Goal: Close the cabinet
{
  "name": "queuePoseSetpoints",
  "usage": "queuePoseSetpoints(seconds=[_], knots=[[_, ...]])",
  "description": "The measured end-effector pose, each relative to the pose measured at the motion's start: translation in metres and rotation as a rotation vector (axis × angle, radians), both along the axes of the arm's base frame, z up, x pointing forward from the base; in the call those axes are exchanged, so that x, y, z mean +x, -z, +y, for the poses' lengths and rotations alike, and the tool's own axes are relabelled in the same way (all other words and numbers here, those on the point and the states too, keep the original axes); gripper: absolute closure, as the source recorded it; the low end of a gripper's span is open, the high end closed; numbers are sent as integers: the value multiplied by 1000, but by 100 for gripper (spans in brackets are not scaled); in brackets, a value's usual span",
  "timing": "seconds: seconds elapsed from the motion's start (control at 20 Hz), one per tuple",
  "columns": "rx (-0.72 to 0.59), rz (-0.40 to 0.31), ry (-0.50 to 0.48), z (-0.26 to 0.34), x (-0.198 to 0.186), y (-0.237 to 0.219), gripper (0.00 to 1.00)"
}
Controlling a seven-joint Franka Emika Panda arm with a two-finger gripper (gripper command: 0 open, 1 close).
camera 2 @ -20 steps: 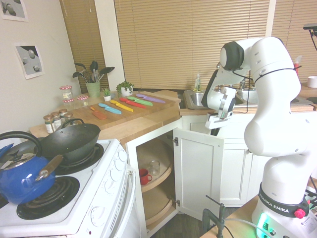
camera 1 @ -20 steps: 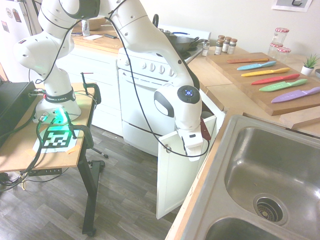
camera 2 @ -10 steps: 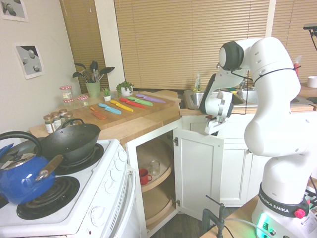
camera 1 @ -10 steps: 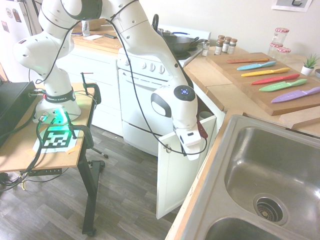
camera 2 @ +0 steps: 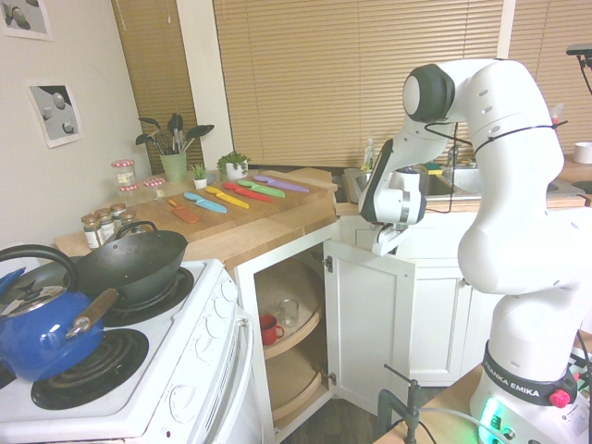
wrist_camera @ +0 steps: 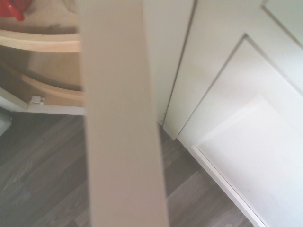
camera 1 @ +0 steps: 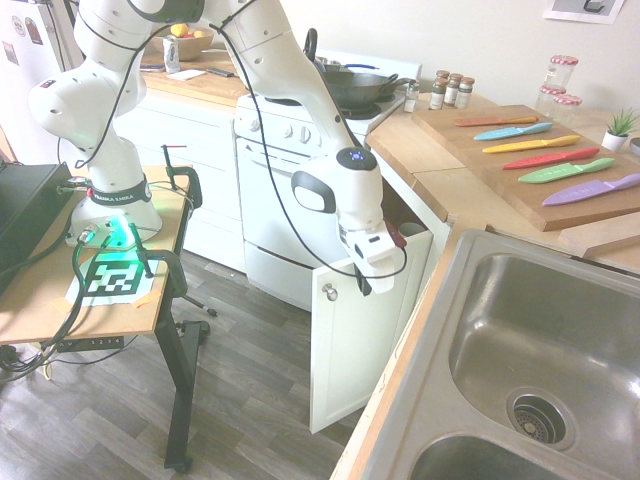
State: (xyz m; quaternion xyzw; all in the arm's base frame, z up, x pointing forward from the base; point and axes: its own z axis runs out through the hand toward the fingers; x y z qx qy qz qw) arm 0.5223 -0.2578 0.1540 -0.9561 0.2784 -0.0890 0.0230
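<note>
The cabinet's white door [camera 1: 355, 350] stands swung well out from the counter corner, its small silver knob [camera 1: 329, 292] near the free edge. The second exterior view shows the door's inner face [camera 2: 375, 324] and the wood-toned cabinet interior [camera 2: 294, 365] left of it. My gripper [camera 1: 372, 275] is shut and sits right at the door's top edge, also seen from the other side as the gripper [camera 2: 381, 246] above the panel. Up close, the door's top edge [wrist_camera: 123, 118] runs as a broad blurred band across the wrist view.
The white stove [camera 1: 285, 190] stands just beyond the open cabinet. A red cup [camera 2: 268, 326] and a glass [camera 2: 289, 313] rest on the curved shelf inside. Coloured knives [camera 1: 565, 170] lie on a board on the counter, beside the steel sink [camera 1: 545, 350].
The gripper has slid toward the stove side along the door's top and dropped slightly. The door has turned a little with it, and its knob now shows clear of the hand.
</note>
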Motion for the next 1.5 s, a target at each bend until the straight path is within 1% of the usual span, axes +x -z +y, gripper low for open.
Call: queuePoseSetpoints(seconds=[0.45, 1.0, 1.5], knots=[[-95, 5, -32, 63, -2, -4, 100], [-175, 15, -74, 133, 7, -12, 100], [-233, 5, -97, 189, 12, -30, 100]])
